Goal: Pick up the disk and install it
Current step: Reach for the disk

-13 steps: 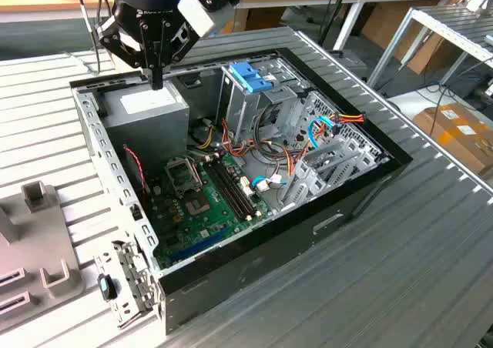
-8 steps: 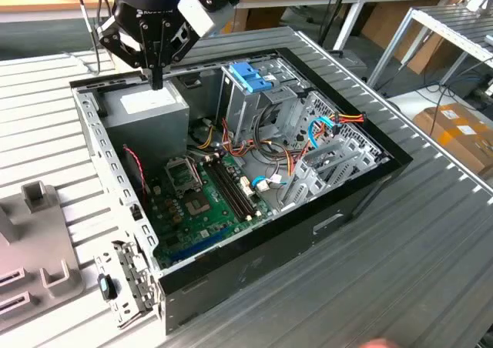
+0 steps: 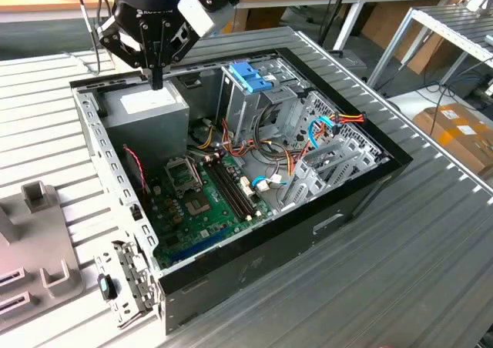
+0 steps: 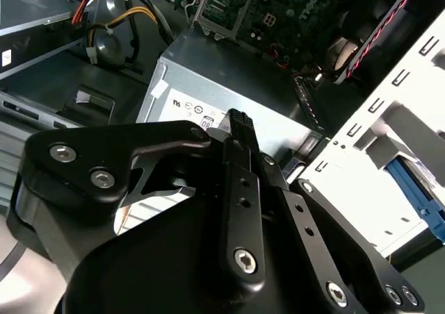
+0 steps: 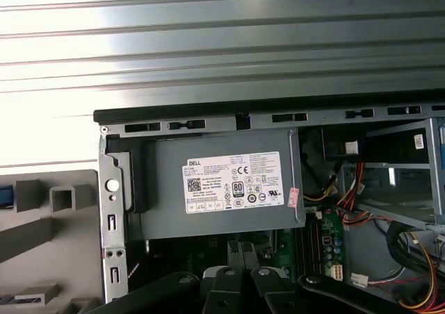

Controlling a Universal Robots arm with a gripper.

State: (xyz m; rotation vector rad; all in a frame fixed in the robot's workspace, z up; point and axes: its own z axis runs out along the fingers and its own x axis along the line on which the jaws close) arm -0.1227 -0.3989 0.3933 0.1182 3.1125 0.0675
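So, standing next to the rig right now: the end effector [image 3: 157, 77] is hanging in the upper left of the exterior view, pointing straight down over the grey power-supply box [image 3: 150, 121]. That box is sitting in the upper-left corner of the open computer case [image 3: 308, 232]. The two fingers are pressed together with nothing between them. The tips are right at the box's white sticker [image 3: 145, 102], but I can't tell if they're actually touching it. In the second wrist view one black finger [image 4: 240, 130] is poking out over the sticker side of the same box.

As far as I can make out, the disk [image 4: 419, 192] is sitting outside the case. Just a blue plastic edge is peeking past the pale slotted chassis wall [image 4: 389, 112] in the second wrist view, well apart from the end effector. Can't tell much more about how it's lying.

Inside the case, the green motherboard [image 3: 196, 202] is lying flat in the lower middle of the exterior view. The tall metal cage with the blue top [image 3: 250, 77] is standing upright near the top centre, with red, yellow and orange cables [image 3: 343, 119] bunching up to its right. A grey plastic fixture [image 3: 35, 240] is sitting on the ribbed worktop [image 3: 416, 271] at lower left, near the case.
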